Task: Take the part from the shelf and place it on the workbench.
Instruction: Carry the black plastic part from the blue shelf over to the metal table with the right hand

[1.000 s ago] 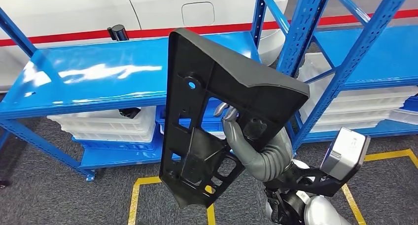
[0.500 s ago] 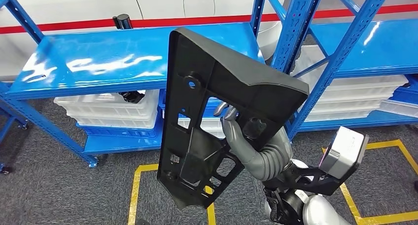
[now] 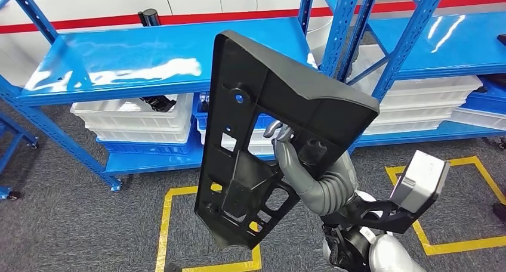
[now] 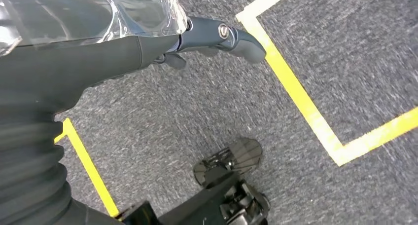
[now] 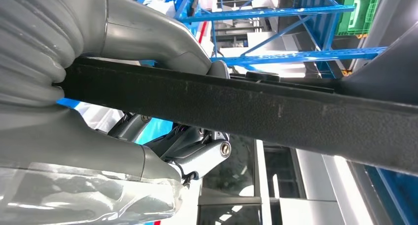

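Part [image 3: 262, 135]: one large black moulded plastic panel, flat on one face, with ribs, round bosses and several cut-out openings; held upright and slightly tilted in the air in front of the robot, clear of the shelf [image 3: 149, 60], its lower end over the grey carpeted floor [image 3: 71, 224]. Right hand [image 3: 292, 158]: grey, on a ribbed grey wrist cover, holding the part near its middle; fingers reach through one of the openings while the thumb lies along the near side, so the panel's edge is clamped between them, as the right wrist view confirms with the black edge [image 5: 256, 104] passing between thumb and darker fingers [image 5: 197, 153]. Left hand [image 4: 217, 40]: seen from the left wrist camera, hanging above the carpet, dark fingers held out nearly straight with nothing in them. Shelf: blue steel racking, glossy blue upper deck, perforated blue uprights. White trays [image 3: 137, 120]: stacked on the lower deck, with a second stack [image 3: 429, 105] on the neighbouring rack to the right. Yellow tape lines [image 3: 164, 224]: marked on the carpet below the part. White car body with a red barrier belt in front of it: behind the racking.
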